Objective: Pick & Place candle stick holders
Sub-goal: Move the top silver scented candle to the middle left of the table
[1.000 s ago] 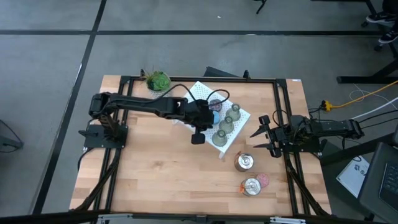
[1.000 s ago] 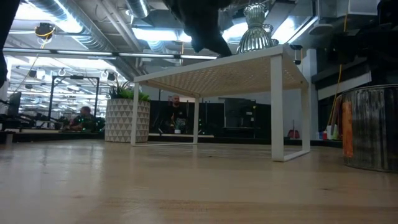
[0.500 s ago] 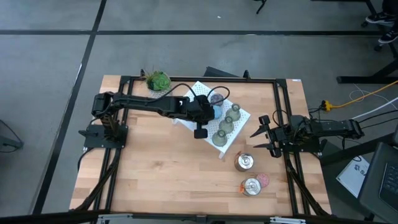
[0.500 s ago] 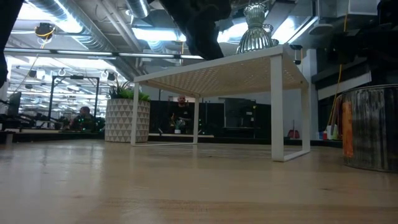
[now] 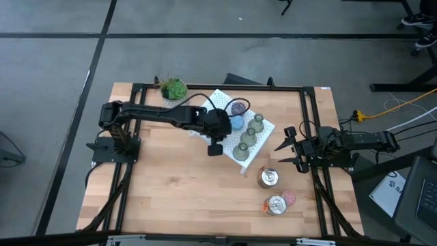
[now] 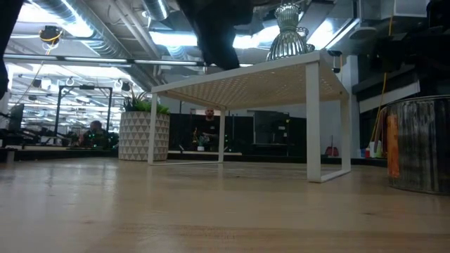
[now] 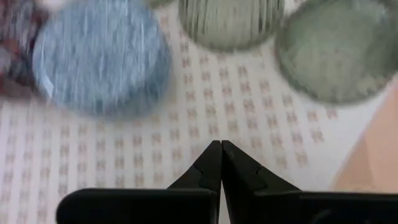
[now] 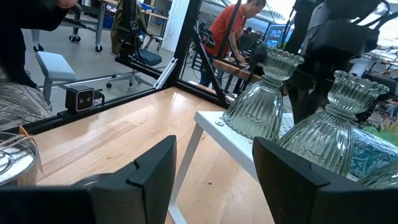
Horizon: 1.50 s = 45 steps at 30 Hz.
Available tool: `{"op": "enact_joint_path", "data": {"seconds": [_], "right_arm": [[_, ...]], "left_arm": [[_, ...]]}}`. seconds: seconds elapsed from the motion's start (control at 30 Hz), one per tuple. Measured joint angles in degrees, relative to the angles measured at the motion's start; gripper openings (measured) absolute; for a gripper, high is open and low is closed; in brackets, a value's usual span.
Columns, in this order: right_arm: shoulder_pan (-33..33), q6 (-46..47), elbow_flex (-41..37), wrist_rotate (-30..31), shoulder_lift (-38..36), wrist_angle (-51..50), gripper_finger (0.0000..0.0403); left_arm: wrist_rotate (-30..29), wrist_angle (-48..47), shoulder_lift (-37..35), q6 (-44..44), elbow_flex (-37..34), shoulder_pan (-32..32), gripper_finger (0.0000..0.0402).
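On the white perforated stand (image 5: pixel 222 102) stand a blue holder (image 5: pixel 235 123), a purple one (image 5: pixel 237 107) and three olive-green bell-shaped ones (image 5: pixel 248 137) in a row. My left gripper (image 5: pixel 214 145) is shut and empty, over the stand's near-left part, beside the blue holder (image 7: pixel 102 56); its tips (image 7: pixel 221 155) show over the perforated top. Two shiny silver holders (image 5: pixel 268 178) (image 5: pixel 276 204) and a pink one (image 5: pixel 289 197) stand on the table at the near right. My right gripper (image 5: pixel 283 152) is open and empty at the table's right, facing the stand.
A green potted plant (image 5: pixel 173 89) stands at the far left of the table. The black frame rails (image 5: pixel 136 87) run round the table. In the low view one silver holder (image 6: pixel 420 144) is at the right edge. People show in the room behind.
My left gripper has shifted a little toward the table's left edge, away from the blue holder, which now shows more fully on the stand. The holders have stayed in place.
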Motion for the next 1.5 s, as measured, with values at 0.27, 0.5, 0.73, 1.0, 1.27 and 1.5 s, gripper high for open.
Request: {"op": "enact_joint_path", "data": {"seconds": [0.27,0.5,0.73,1.0,1.27,1.5], "right_arm": [[0.0,0.0,0.0,0.0,0.0,0.0,0.0215],[0.0,0.0,0.0,0.0,0.0,0.0,0.0215],[0.0,0.0,0.0,0.0,0.0,0.0,0.0215],[0.0,0.0,0.0,0.0,0.0,0.0,0.0215],[0.0,0.0,0.0,0.0,0.0,0.0,0.0215],[0.2,7.9,0.0,-1.4,0.0,9.7,0.0215]], "left_arm": [[-9.5,-6.4,-4.3,-6.5,0.0,-4.6,0.0003],[-14.7,-8.5,-8.0,-10.8,0.0,-9.6,0.0002],[-14.8,-8.5,-9.4,-14.0,0.0,-15.0,0.0001],[-18.4,-8.4,-9.0,-17.3,0.0,-20.8,0.0001],[-21.0,-3.0,-8.7,-17.7,0.0,-25.5,0.0001],[-20.9,-1.0,-7.8,-16.3,-0.1,-28.6,0.0005]]}}
